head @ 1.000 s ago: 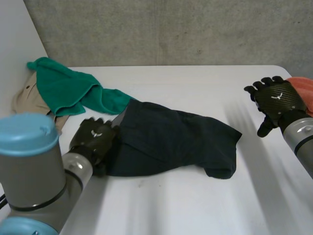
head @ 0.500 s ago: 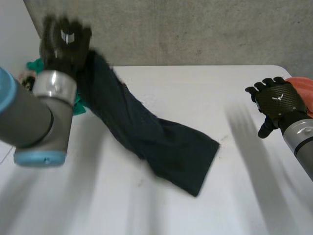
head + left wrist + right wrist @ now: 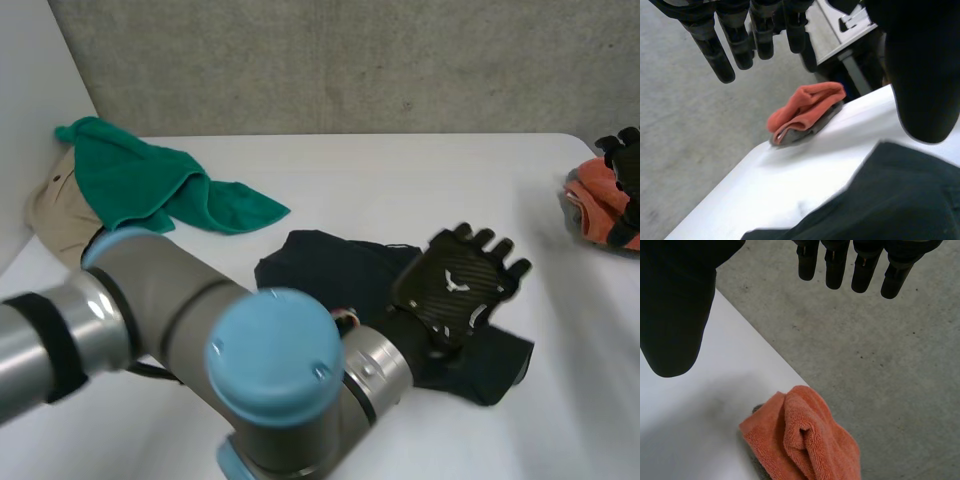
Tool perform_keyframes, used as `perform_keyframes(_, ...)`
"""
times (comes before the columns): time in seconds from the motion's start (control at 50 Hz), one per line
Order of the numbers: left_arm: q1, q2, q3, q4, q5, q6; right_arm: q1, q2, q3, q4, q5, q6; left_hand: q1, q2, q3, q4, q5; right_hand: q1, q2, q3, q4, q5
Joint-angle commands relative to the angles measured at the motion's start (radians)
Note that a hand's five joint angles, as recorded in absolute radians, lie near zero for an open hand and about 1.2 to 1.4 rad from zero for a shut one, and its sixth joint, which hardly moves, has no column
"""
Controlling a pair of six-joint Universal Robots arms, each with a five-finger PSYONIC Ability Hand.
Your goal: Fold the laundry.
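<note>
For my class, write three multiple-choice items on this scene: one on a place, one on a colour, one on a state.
1. Where does the orange towel lie?
A. at the table's right edge
B. mid-table
C. on the floor
2. What colour is the garment under the left robot hand?
A. red
B. dark navy
C. yellow
3. That hand's fingers are:
A. gripping the garment
B. straight, holding nothing
C. curled into an empty fist

Key:
1 A, it sits at the edge by the right robot hand.
2 B, the head view shows it dark.
3 B, the left wrist view shows them straight and free.
</note>
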Motion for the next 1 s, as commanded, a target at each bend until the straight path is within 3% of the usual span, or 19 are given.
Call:
perform_keyframes(0.02,0.229,0.203,-0.010,-0.064,-0.012,-0.002,0.092,0.012,-0.042,0.114,-0.002,0.015,0.001,-0.013,-0.008,-0.003,0.007,-0.048,-0.033,-0.031,-0.035,-0.046)
perform_keyframes(0.18,0.427,0.214,0.001,-0.198,0.000,0.004,0.238,0.039,-0.204,0.499,-0.014,0.245,0.019,0.004,0.010,0.014,0.024,-0.048,-0.033,-0.031,-0.035,-0.046)
perform_keyframes(0.26,0.512,0.104,0.034,-0.326,0.008,0.008,0.260,0.162,-0.250,0.638,-0.015,0.314,0.022,0.007,0.013,0.017,0.027,-0.048,-0.033,-0.031,-0.035,-0.046)
perform_keyframes(0.4,0.575,-0.116,0.129,-0.460,0.069,0.008,0.326,0.280,-0.259,0.584,-0.003,0.320,0.028,0.013,0.019,0.023,0.033,-0.048,-0.033,-0.031,-0.035,-0.046)
perform_keyframes(0.52,0.575,-0.172,0.159,-0.508,0.149,0.007,0.349,0.375,-0.257,0.469,0.001,0.317,0.139,0.124,0.130,0.134,0.144,0.111,0.127,0.128,0.125,0.114)
perform_keyframes(0.58,0.565,-0.174,0.159,-0.525,0.158,0.007,0.355,0.408,-0.259,0.420,0.003,0.296,0.391,0.376,0.382,0.386,0.396,0.343,0.358,0.360,0.356,0.346)
perform_keyframes(0.6,0.564,-0.172,0.159,-0.526,0.157,0.007,0.362,0.423,-0.263,0.409,0.003,0.269,0.549,0.534,0.540,0.544,0.554,0.628,0.644,0.645,0.642,0.631)
perform_keyframes(0.62,0.562,-0.169,0.165,-0.526,0.154,0.007,0.367,0.431,-0.268,0.402,0.003,0.253,1.108,1.094,1.099,1.104,1.114,0.782,0.798,0.799,0.796,0.785)
perform_keyframes(0.68,0.552,-0.168,0.189,-0.522,0.152,0.008,0.391,0.454,-0.317,0.386,0.011,0.192,1.143,1.128,1.134,1.138,1.148,1.172,1.187,1.189,1.186,1.175)
perform_keyframes(0.72,0.542,-0.165,0.227,-0.515,0.149,0.008,0.402,0.460,-0.364,0.382,0.030,0.172,1.143,1.128,1.134,1.138,1.148,1.173,1.189,1.190,1.187,1.176)
perform_keyframes(0.8,0.522,-0.161,0.410,-0.427,0.056,0.007,0.408,0.451,-0.521,0.307,0.119,0.147,1.143,1.128,1.134,1.138,1.148,1.173,1.189,1.190,1.187,1.176)
perform_keyframes(0.82,0.512,-0.158,0.480,-0.357,-0.002,0.007,0.408,0.438,-0.590,0.232,0.145,0.138,1.143,1.128,1.134,1.138,1.148,1.173,1.189,1.190,1.187,1.176)
perform_keyframes(0.88,0.484,-0.146,0.559,-0.200,-0.067,0.005,0.410,0.406,-0.654,0.095,0.156,0.120,1.143,1.128,1.134,1.138,1.148,1.173,1.189,1.190,1.187,1.176)
perform_keyframes(0.9,0.466,-0.119,0.586,-0.076,-0.093,0.004,0.410,0.368,-0.674,-0.036,0.153,0.097,1.143,1.128,1.134,1.138,1.148,1.173,1.189,1.190,1.187,1.176)
perform_keyframes(1.0,0.460,-0.001,0.564,0.239,-0.126,0.002,0.404,0.285,-0.675,-0.389,0.153,0.041,1.143,1.128,1.134,1.138,1.148,1.173,1.189,1.190,1.187,1.176)
